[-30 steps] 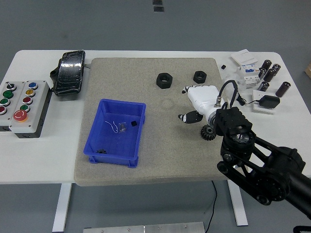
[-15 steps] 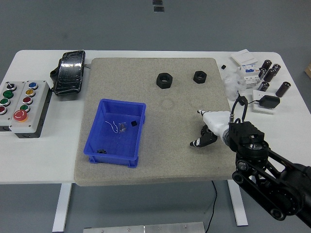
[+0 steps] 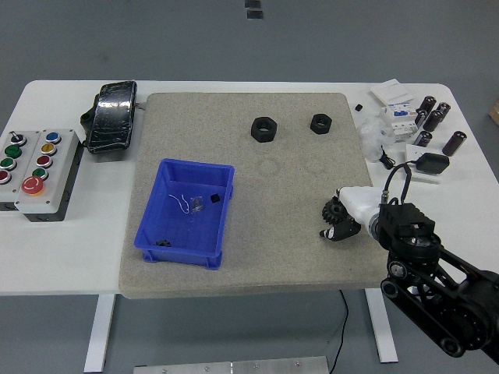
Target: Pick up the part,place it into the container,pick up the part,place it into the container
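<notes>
A black gear (image 3: 334, 209) lies on the grey mat (image 3: 265, 249) near its right edge. My right hand (image 3: 348, 216), white with black tips, sits against the gear's right and near side, close to the mat; its grip is hard to read. Two black hex nuts (image 3: 264, 128) (image 3: 320, 122) rest at the mat's far side. The blue container (image 3: 199, 165) stands on the left part of the mat and holds a small black cube (image 3: 212, 199), a small gear (image 3: 164, 242) and a white wire. The left arm is out of view.
A button box (image 3: 39, 164) and a black pouch (image 3: 111, 115) are at the left. At the back right are cylinders (image 3: 433, 117), a white breaker (image 3: 400, 117) and a black adapter (image 3: 431, 164) with its cable.
My right hand has drawn back from the mat's far right toward the near right and come down beside the black gear. The gear, nuts and container have stayed put.
</notes>
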### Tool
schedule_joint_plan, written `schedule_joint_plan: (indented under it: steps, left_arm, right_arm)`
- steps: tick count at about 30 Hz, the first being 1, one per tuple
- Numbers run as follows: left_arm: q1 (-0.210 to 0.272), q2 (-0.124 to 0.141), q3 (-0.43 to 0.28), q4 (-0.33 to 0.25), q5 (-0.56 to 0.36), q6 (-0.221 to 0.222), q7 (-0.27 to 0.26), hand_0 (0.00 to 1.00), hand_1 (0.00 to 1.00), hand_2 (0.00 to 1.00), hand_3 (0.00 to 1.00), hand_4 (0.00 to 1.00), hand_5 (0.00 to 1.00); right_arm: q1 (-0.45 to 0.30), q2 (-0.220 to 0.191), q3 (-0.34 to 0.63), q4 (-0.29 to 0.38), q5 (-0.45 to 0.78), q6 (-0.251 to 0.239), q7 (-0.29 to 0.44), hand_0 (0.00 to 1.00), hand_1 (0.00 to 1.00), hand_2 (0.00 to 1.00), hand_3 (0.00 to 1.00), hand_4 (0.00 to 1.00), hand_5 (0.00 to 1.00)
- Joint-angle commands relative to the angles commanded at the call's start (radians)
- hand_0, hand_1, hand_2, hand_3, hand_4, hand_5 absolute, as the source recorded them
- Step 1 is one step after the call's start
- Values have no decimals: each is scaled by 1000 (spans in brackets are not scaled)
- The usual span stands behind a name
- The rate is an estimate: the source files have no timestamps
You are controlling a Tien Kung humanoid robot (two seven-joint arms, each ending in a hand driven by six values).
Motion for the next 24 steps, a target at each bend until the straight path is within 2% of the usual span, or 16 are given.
schedule_joint_plan:
  steps: [2,3,8,9,14,15,18,24]
  left_arm:
    - [-1,0,0,0,-1,0,0,615,558,545,623,697,294]
    - [-1,0,1,0,-1,0,0,615,558,545,623,696,292]
    - [-1,0,1,0,-2,0,-1,615,558,545,623,696,292]
    - [-1,0,1,0,-1,1,-2,616,557,545,624,695,292]
    - [-1,0,0,0,-1,1,-2,616,557,545,624,695,292]
    - [-1,0,0,0,-1,1,-3,616,557,546,626,696,296]
    - [-1,0,0,0,-1,1,-3,616,557,546,626,696,296]
    - [-1,0,-4,0,4,0,-1,616,557,546,627,697,295]
  right_arm:
    - [0,1,-1,-7,0,-5,0,380,597,682,689,562,453]
    - [0,2,-1,-11,-1,-9,0,342,528,606,671,524,475]
    - [0,2,-2,-23,-15,-25,0,342,528,606,671,524,475]
    - [0,2,-2,-25,-19,-28,0,294,444,473,643,446,474]
    - [2,-2,-8,-27,-43,-53,0,294,444,473,643,446,474]
    - [3,-3,-11,-25,-48,-60,0,262,409,419,614,423,484]
    - [15,-9,-26,-14,-63,-90,0,262,409,419,614,423,484]
    - [96,-3,-105,11,-59,-163,0,253,404,405,604,416,481]
